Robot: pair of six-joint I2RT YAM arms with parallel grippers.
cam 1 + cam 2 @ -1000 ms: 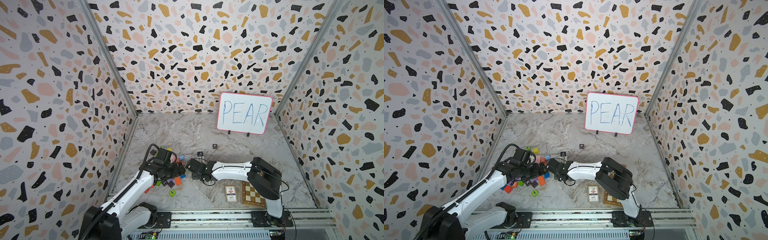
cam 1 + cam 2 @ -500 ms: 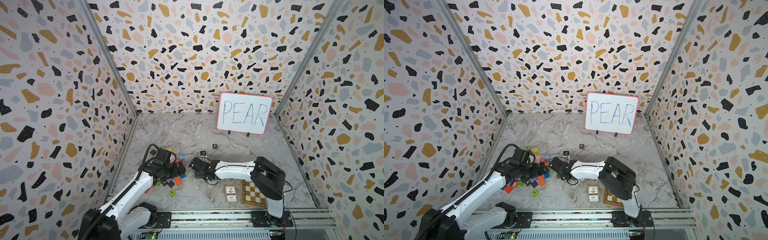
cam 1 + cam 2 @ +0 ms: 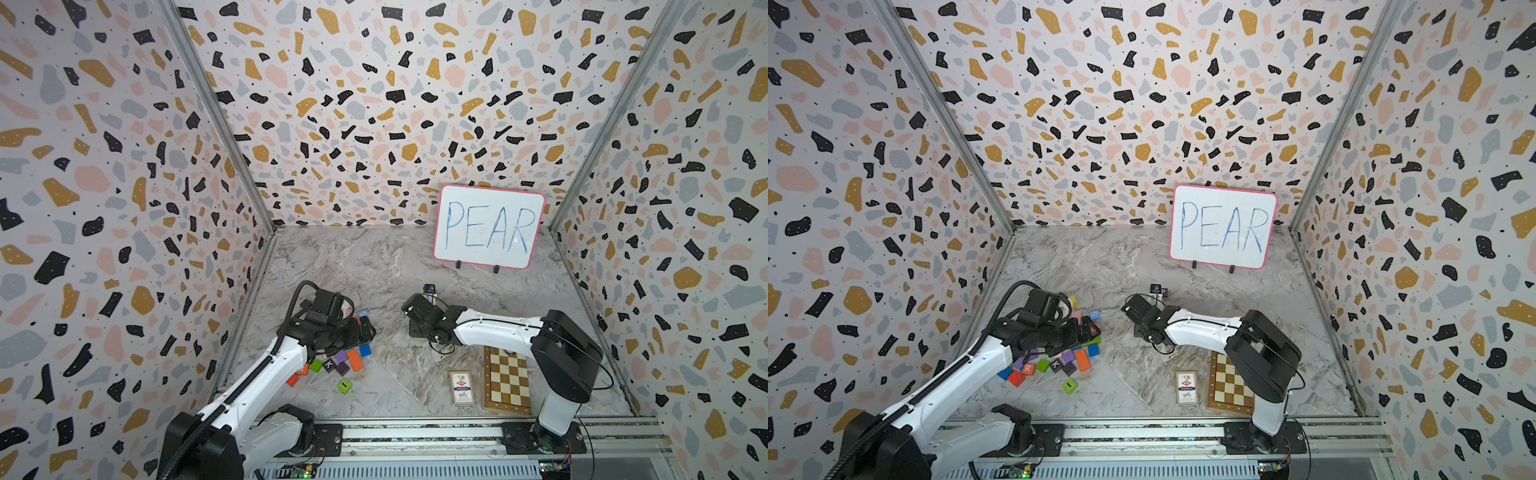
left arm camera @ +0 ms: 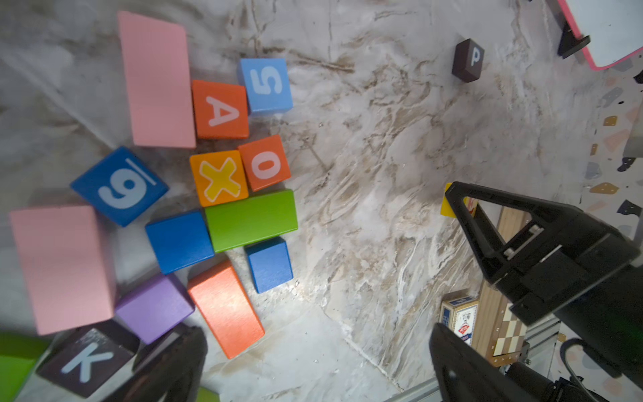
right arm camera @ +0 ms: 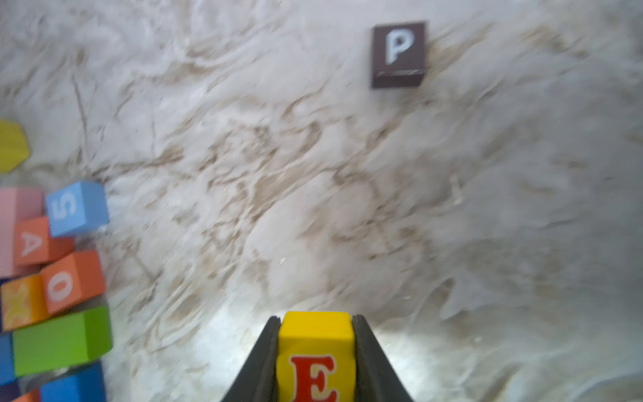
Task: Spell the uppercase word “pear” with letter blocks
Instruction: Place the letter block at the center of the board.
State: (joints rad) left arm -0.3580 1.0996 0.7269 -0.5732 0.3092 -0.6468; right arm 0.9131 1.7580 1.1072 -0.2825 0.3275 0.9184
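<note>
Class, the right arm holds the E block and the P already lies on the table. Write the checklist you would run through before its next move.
1. E block clamped in right tool: ok.
2. P block letter up, standing alone: ok.
3. Table beside P bare for the E: ok.
4. Left tool open and empty: ok.
5. A block free to grip: not ok; pink block and 5 block crowd it.
6. E's height above the table: cannot tell.
</note>
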